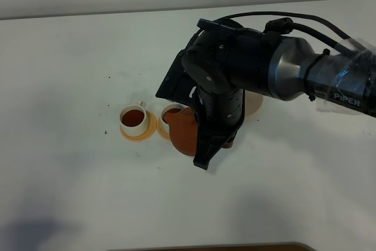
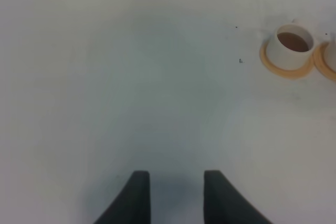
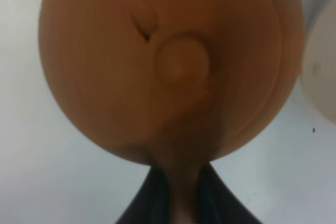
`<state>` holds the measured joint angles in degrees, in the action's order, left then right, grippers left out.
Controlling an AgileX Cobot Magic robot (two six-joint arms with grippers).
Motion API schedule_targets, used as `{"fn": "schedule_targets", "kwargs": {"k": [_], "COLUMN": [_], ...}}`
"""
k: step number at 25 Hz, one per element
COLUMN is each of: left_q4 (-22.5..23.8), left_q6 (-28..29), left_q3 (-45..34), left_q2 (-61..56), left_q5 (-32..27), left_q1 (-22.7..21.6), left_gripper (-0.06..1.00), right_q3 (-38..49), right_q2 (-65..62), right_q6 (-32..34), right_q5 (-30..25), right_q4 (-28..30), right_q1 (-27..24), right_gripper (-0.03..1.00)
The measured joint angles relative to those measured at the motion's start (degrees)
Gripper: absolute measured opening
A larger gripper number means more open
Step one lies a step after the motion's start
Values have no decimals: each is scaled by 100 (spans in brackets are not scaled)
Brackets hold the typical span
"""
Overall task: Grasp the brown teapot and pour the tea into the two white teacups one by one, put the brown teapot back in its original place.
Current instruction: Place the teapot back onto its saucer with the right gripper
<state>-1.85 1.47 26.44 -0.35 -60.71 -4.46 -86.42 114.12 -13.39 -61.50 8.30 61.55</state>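
The left cup (image 1: 134, 120) holds dark reddish-brown tea (image 1: 133, 116) nearly to the brim and stands on an orange coaster (image 1: 139, 133). Just beside it, on the side toward the teapot, is the second cup (image 1: 172, 110) on a second orange coaster (image 1: 163, 130); a little dark tea shows inside it, but the teapot and arm cover most of it. The teapot (image 1: 187, 133) is tilted over that second cup, spout end at its rim. In the right wrist view the teapot (image 3: 173, 66) fills the frame, lid knob (image 3: 181, 66) facing the camera, a pale rounded edge of the beige coaster beside it.

The right tool (image 3: 181, 203) is clamped tight on the teapot's handle (image 3: 181, 182), its two dark fingers pressed to either side of it. The left tool (image 2: 172, 195) stands apart from the cups over bare surface, its fingers parted with nothing between them; from its camera the left cup (image 2: 290, 45) with tea shows on its coaster (image 2: 286, 66).

A pale beige coaster (image 1: 255, 103) peeks out behind the arm, on the far side of the teapot from the cups.

The surface (image 1: 70, 180) is plain white with a few small dark specks near the left cup; a pale wall runs behind it.

Counted: one teapot, two cups, two orange coasters, one beige coaster.
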Motion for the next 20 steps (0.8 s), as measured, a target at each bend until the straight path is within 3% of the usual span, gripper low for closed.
{"fn": "schedule_targets", "kwargs": {"k": [8, 12, 20], "left_q4": [0, 0, 0], "left_q6": [0, 0, 0], "left_q3": [0, 0, 0], "left_q2": [0, -5, -5], "left_q5": [0, 0, 0], "left_q1": [0, 0, 0], "left_gripper": [29, 29, 29], "right_q3": [28, 525, 755], "right_q2": [-129, -281, -620], "right_q6": [-9, -93, -170], "right_q5": [246, 607, 1112], "right_q4": [-66, -123, 268], "right_q1": [-303, -431, -597], "right_gripper": [13, 13, 13]}}
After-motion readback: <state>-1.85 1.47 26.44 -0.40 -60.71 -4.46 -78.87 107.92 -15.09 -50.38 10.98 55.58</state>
